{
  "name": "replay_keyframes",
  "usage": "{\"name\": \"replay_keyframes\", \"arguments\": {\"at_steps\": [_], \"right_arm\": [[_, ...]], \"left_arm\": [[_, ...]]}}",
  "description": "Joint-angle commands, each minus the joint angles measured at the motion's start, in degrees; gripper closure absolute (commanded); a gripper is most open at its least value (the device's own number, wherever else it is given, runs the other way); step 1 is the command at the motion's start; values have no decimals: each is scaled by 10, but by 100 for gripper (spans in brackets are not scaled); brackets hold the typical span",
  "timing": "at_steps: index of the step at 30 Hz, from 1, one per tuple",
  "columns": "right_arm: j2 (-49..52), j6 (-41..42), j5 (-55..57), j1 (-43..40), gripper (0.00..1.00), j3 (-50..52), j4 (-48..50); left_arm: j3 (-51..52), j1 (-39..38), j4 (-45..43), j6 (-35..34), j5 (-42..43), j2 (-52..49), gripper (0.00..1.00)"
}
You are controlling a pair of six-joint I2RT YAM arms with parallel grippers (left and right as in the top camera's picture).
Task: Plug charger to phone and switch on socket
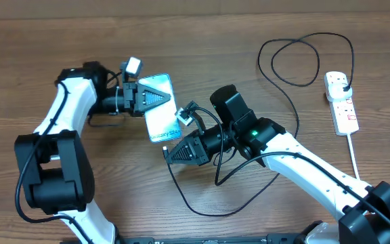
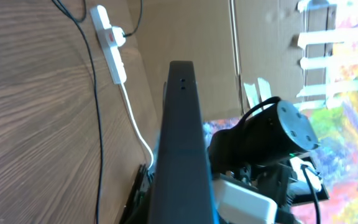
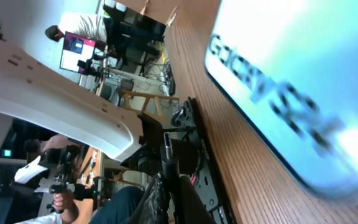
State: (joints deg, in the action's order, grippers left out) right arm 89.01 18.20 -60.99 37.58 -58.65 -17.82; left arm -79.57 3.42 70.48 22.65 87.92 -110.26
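Wooden tabletop (image 1: 181,27): white power strip (image 1: 341,102), thin black charger cable (image 2: 98,137) plugged in
Left gripper (image 1: 161,95): jaws clamp slim teal-screened phone (image 1: 160,125)
Right gripper (image 1: 169,154): jaws pinch cable end — beside phone

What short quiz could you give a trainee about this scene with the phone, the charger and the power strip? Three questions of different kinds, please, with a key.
1. True or false: the charger already has its white plug in the power strip.
2. Which gripper holds the phone? A. the left gripper; B. the right one; C. neither.
3. Short answer: what colour is the power strip's own cord?

Key: 1 true. 2 A. 3 white.
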Motion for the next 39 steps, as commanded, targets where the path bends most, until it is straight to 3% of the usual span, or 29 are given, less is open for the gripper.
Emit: {"name": "replay_keyframes", "arguments": {"at_steps": [1, 7, 19, 39], "right_arm": [[1, 0, -14, -10, 96, 2, 5], [1, 1, -18, -54, 96, 2, 2], [1, 0, -21, -54, 96, 2, -18], [1, 1, 11, -54, 96, 2, -18]], "left_arm": [[-12, -9, -14, -52, 28, 9, 96], [-12, -8, -18, -95, 27, 9, 96], [-12, -8, -35, -145, 27, 9, 96], [-12, -43, -203, -302, 26, 9, 96]]}}
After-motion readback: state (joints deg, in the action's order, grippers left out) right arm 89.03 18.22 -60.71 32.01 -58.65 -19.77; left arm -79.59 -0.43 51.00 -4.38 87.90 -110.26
